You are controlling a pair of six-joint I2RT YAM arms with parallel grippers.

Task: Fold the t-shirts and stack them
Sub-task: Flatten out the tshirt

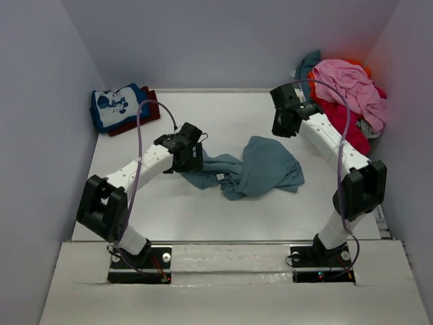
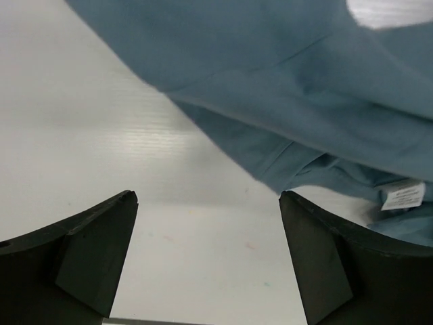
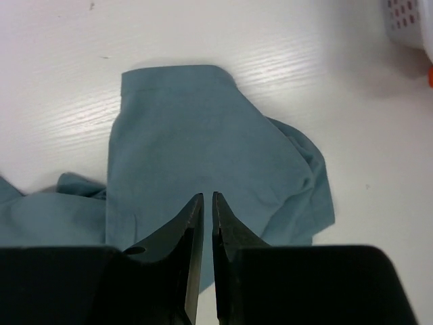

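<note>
- Two tees look done. A print tee (image 1: 116, 107) lies folded on a dark red tee (image 1: 151, 108) at the far left corner of the table (image 1: 223, 217).
- A pile of tees waits at the far right. A pink tee (image 1: 352, 84) is on top, a red tee (image 1: 352, 128) is under it, and a bit of a teal tee (image 1: 309, 64) peeks out behind. None of these look folded.
- The blue tee (image 1: 257, 172) is the one being worked on. It lies in the middle of the table, between the two arms, all bunched up and not folded yet.
- So most of the job is left, I think: this tee, then the whole pile.
- The blue tee is longer from left to right than from near to far. Its right part lies flatter, with a straight edge toward the far side. Its left part is crumpled.
- A white label (image 2: 403, 196) shows near the middle, so the neck is likely there. I cannot tell which way the bottom points.
- The left pincer (image 2: 206, 203) is wide open and holds nothing. It is low at the left edge of the blue tee.
- The right pincer (image 3: 208, 200) is almost closed, with nothing in it. It hangs above the far right part of the blue tee.
</note>
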